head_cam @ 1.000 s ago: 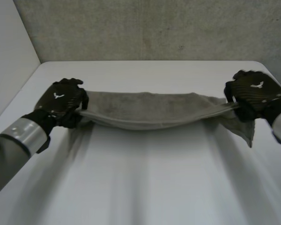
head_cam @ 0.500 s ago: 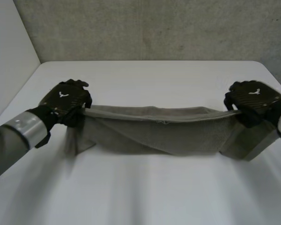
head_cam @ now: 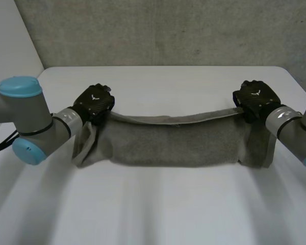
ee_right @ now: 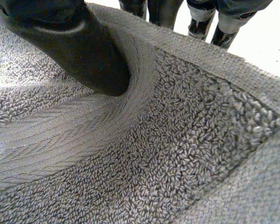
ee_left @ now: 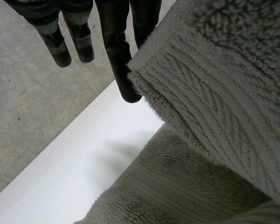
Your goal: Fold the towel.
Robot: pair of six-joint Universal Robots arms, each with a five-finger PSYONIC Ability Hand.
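A grey towel (head_cam: 171,145) lies doubled along its length across the white table (head_cam: 158,209), its upper edge still raised and stretched between my two hands. My left hand (head_cam: 94,102) is at the towel's left top corner. In the left wrist view that corner (ee_left: 214,88) sits against one of its nearly straight fingers (ee_left: 119,56), loosely pinched. At the right top corner is my right hand (head_cam: 255,97); in its wrist view the thumb (ee_right: 70,42) presses into the towel's pile (ee_right: 177,154) with the fingers (ee_right: 200,21) behind the hem.
A rough concrete wall (head_cam: 168,30) rises just past the table's far edge (ee_left: 70,140). Both forearms reach in from the near corners. Bare table surface spreads in front of the towel and behind it.
Both hands moved away from me and down, bringing the hanging towel onto the table as a flat doubled strip. The left hand's fingers have loosened.
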